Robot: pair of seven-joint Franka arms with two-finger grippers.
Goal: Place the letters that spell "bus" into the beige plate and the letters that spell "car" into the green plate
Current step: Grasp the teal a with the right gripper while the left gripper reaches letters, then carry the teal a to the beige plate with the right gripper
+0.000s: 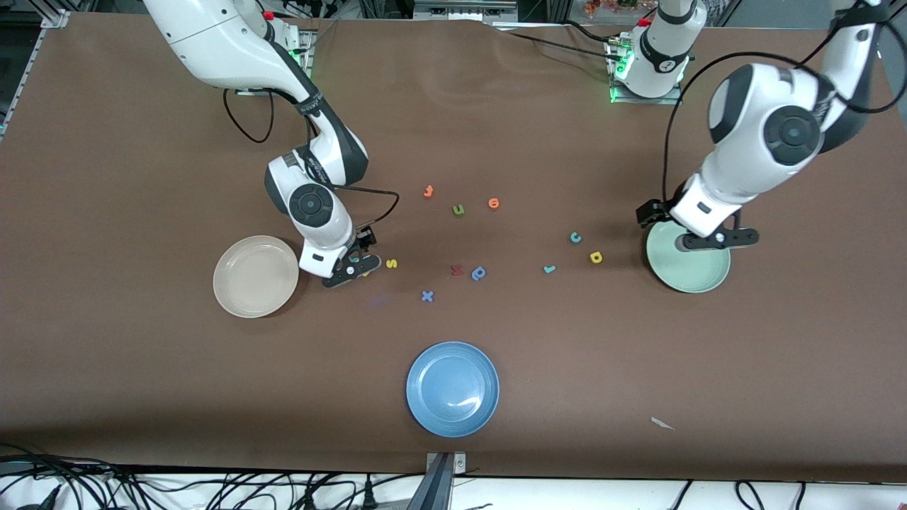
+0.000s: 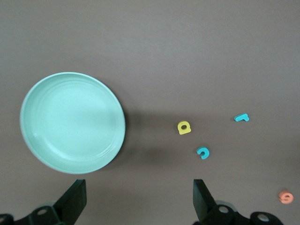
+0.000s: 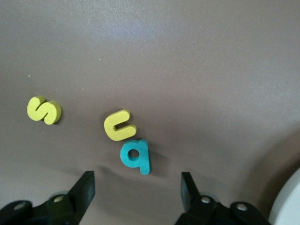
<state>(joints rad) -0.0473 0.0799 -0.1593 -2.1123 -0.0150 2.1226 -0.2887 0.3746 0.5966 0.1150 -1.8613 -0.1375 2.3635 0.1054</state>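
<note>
My right gripper (image 1: 352,270) hangs low and open beside the beige plate (image 1: 256,278), toward the right arm's end of the table. In the right wrist view the teal "b" (image 3: 135,156) lies just ahead of the gripper (image 3: 137,188), not between its fingers. The yellow "u" (image 3: 120,125) touches the "b", and the yellow "s" (image 3: 44,110) lies apart. My left gripper (image 1: 716,239) moves open over the green plate's (image 1: 691,273) rim, holding nothing. Beside that plate (image 2: 72,122) lie the yellow "a" (image 2: 184,127), teal "c" (image 2: 203,153) and teal "r" (image 2: 241,117).
Mid-table lie an orange "t" (image 1: 428,191), a green "u" (image 1: 458,210), an orange "e" (image 1: 494,203), a red letter (image 1: 457,270), a blue round-bowled letter (image 1: 479,273) and a blue "x" (image 1: 426,296). A blue plate (image 1: 452,388) sits nearest the front camera.
</note>
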